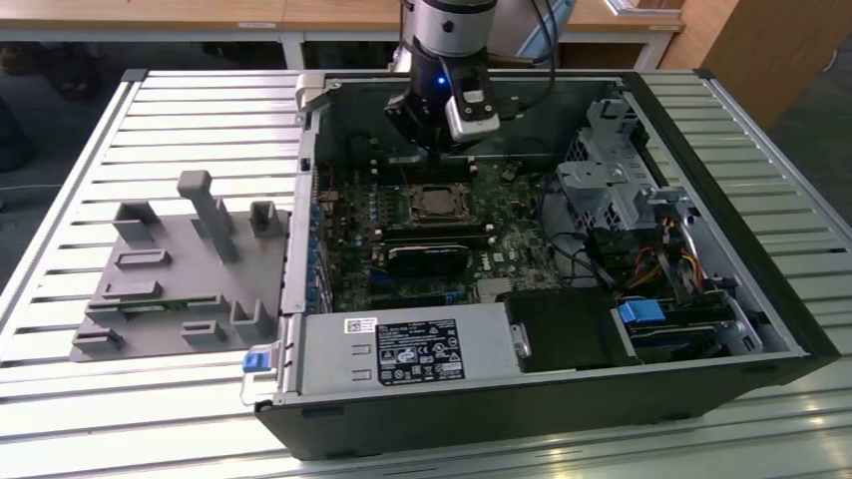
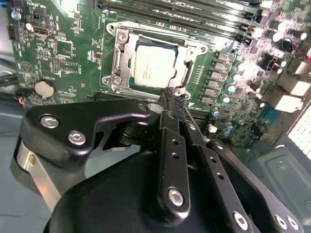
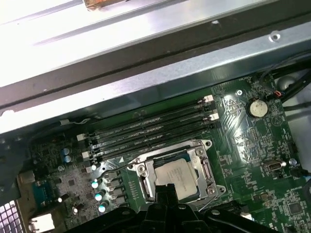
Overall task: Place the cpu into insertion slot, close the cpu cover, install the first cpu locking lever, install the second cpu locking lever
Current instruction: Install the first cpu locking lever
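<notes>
now | cpu [image 2: 154,65] in insertion slot [image 2: 140,84] | cpu cover [image 2: 121,58] down | end effector [image 2: 168,93] pressed together, empty, nr cover

The arm [image 1: 450,20] is a silver-grey tube with a black band, and a black cable [image 1: 544,30] hangs beside it. Under it sits a black wrist block [image 1: 419,105] with a small blue light [image 1: 438,82]. A white-and-black camera housing [image 1: 473,112] is fixed on the exterior view's right of the block. In the second wrist view the gripper [image 2: 168,95] is matte black, with slim link bars dotted with silver screws [image 2: 175,195]. A rounded knuckle carries 2 washer-headed bolts [image 2: 50,121].
</notes>
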